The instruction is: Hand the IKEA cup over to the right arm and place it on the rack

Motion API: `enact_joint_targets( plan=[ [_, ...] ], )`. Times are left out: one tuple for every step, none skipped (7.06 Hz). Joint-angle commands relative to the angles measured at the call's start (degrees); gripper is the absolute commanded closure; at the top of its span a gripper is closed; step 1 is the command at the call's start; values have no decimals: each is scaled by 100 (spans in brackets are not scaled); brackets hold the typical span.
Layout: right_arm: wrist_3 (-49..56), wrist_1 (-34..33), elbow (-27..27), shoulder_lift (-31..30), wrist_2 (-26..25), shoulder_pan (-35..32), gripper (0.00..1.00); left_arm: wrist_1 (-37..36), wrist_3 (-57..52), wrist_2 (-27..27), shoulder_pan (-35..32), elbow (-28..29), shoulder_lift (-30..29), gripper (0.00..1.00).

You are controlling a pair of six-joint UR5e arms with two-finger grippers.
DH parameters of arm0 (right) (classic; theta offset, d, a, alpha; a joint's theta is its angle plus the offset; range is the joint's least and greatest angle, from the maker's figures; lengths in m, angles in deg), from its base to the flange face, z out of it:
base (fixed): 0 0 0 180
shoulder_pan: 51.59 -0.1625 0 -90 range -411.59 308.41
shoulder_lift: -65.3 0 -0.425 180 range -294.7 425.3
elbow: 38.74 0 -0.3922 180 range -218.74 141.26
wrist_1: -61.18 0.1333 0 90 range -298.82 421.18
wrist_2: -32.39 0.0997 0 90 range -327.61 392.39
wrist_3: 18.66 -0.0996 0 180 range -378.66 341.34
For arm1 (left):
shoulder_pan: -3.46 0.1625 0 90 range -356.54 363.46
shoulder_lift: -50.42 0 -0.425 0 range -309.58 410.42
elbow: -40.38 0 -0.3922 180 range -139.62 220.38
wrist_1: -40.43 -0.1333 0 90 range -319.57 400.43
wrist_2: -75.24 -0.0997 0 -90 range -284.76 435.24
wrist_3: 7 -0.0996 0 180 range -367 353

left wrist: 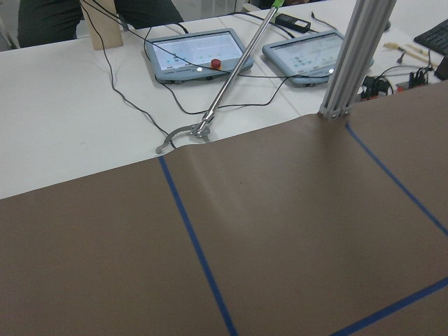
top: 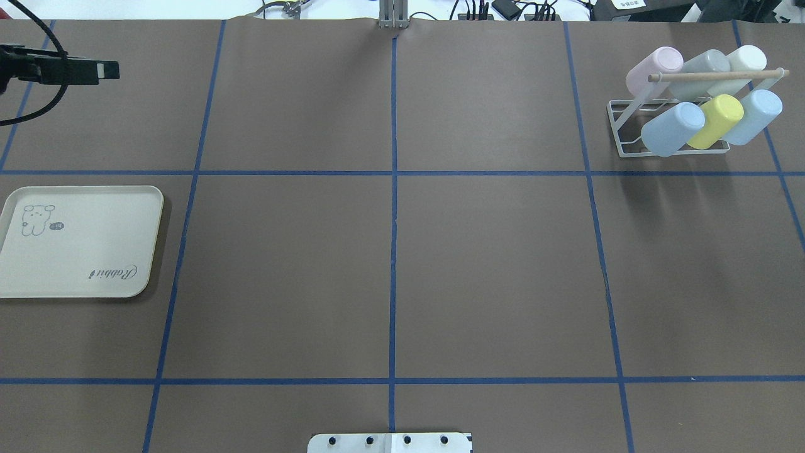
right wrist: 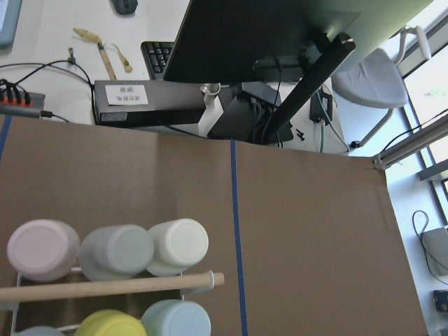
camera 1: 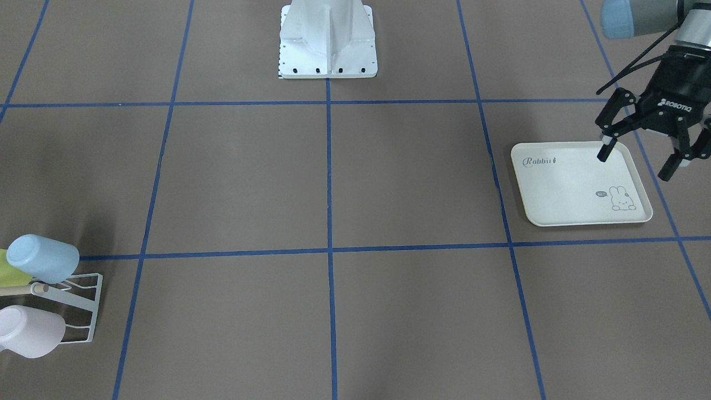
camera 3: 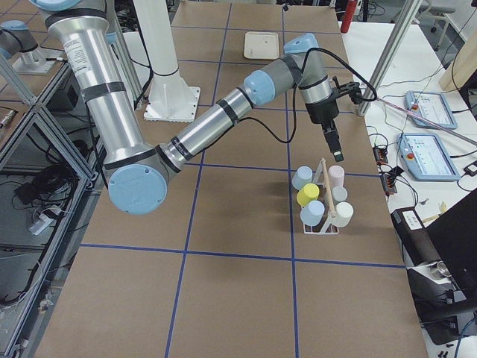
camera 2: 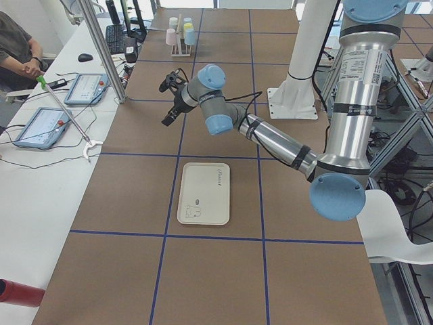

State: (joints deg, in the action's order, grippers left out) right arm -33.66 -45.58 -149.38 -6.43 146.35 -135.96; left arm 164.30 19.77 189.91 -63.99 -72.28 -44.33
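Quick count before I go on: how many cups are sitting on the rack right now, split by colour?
light blue cups: 2
yellow cup: 1
pink cup: 1
grey cup: 1
cream-white cup: 1
Total on the rack: 6

Six cups (top: pixel 671 129) on the rack (top: pixel 692 77), far right — tray (top: pixel 82 245) far left, well apart

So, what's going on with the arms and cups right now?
Left gripper open, empty, over tray corner. Right gripper near rack, open. Six cups on rack. Nothing blocking.
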Motion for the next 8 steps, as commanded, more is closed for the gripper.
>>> enact_joint_targets(
  plan=[
    [1415, -904, 60, -130, 975, -264, 0, -565, -1396, 474, -626, 381, 18, 0],
    [1735, -1187, 95, -165, 1301, -360, 0, -539, -1637, 1304, -1012, 802, 27, 0],
    [2278, -1433, 78, -339, 1634, -543, 0, -539, -2066, 1747, -1268, 1024, 88, 0],
    [2701, -1462, 35, -689, 1673, -632, 0, -539, -2253, 1752, -1279, 1035, 323, 0],
    [2705, -1401, 78, -893, 1708, -642, 0, -478, -2237, 1734, -1314, 1087, 604, 0],
    [2687, -1409, 139, -903, 1395, -485, 0, -373, -2220, 1734, -1541, 1175, 755, 0],
    [2670, -1401, 183, -999, 1400, -466, 0, -381, -2211, 1760, -1682, 1236, 817, 0],
    [2670, -1409, 227, -1096, 1392, -466, 0, -372, -2254, 1787, -1849, 1228, 1018, 0]
  ],
)
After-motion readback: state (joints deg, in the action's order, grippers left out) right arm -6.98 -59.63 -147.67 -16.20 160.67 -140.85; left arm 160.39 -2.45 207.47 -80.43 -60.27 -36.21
